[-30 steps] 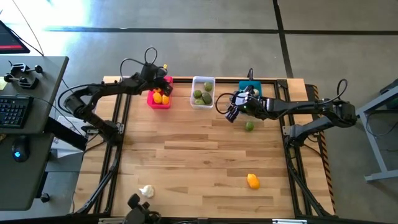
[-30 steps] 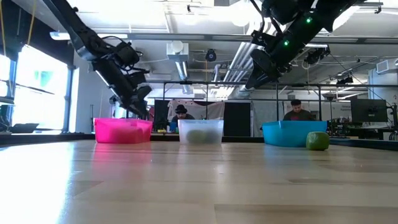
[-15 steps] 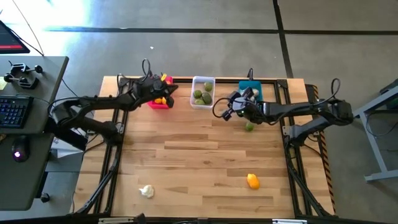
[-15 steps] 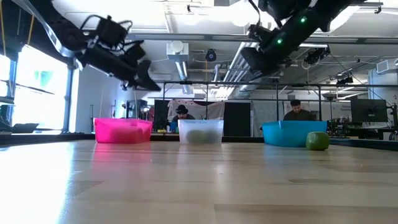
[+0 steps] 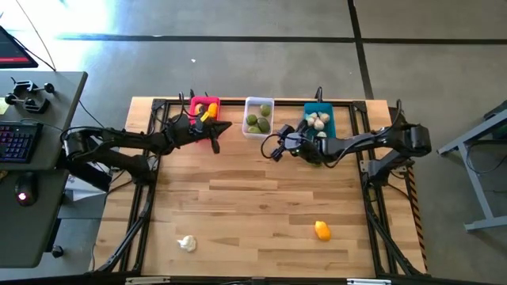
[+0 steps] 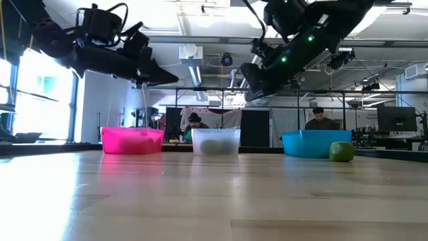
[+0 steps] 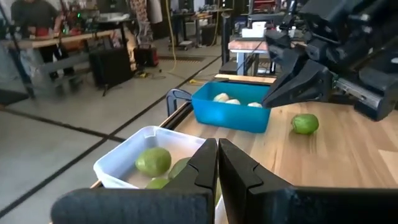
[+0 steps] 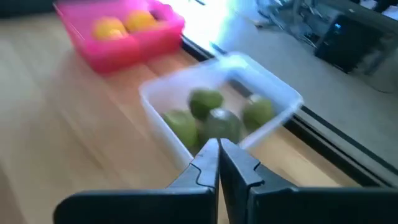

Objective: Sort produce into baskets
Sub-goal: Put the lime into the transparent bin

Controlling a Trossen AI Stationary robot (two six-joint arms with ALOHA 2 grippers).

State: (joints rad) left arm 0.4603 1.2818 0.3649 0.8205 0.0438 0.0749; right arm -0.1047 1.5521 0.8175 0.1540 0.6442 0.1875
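Left tool point(image 5: 224, 127) and right tool point(image 5: 275, 152) pressed together, empty. Desk point(image 5: 253, 214): one lemon point(image 5: 322, 230), one garlic point(image 5: 187, 243), one lime point(image 6: 342, 152) probably under right arm.

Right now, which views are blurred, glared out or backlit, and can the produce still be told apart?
Right wrist view: motion-smeared, glare behind the pink bin, limes still readable. Left wrist view: sharp on the teal bin and loose lime, background soft. Low view: backlit, both arms silhouetted. High view: glare patch on the floor top left; lemon and garlic clear.
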